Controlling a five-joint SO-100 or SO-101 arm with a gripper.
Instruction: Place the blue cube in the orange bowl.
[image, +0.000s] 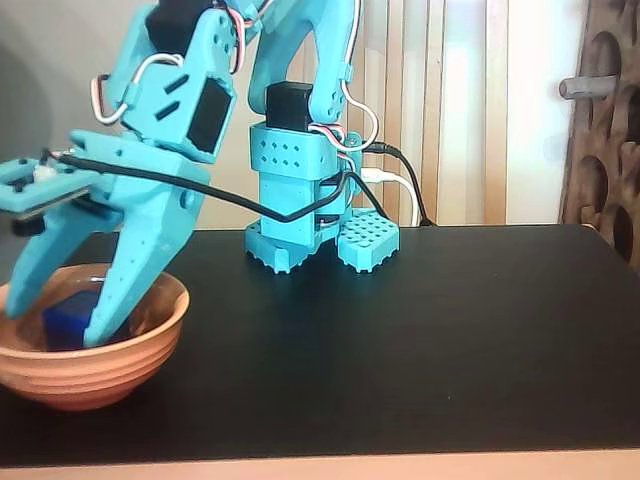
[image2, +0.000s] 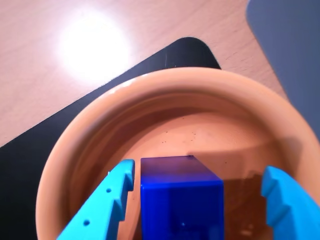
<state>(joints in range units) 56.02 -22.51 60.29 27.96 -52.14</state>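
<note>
The orange bowl (image: 95, 375) stands at the left front of the black mat; in the wrist view its rim (image2: 175, 80) fills most of the frame. The blue cube (image: 70, 315) lies inside it, on the bowl's floor (image2: 182, 205). My turquoise gripper (image: 55, 325) reaches down into the bowl with its fingers on either side of the cube. In the wrist view the gripper (image2: 199, 172) is open. The left finger (image2: 117, 192) sits close beside the cube, while the right finger (image2: 280, 200) stands well apart from it.
The arm's base (image: 300, 215) stands on the black mat (image: 420, 340) at the back middle, with cables (image: 400, 185) trailing to its right. Light wooden tabletop (image2: 60, 90) shows beyond the mat's corner. A dark carved panel (image: 610, 130) stands at the far right.
</note>
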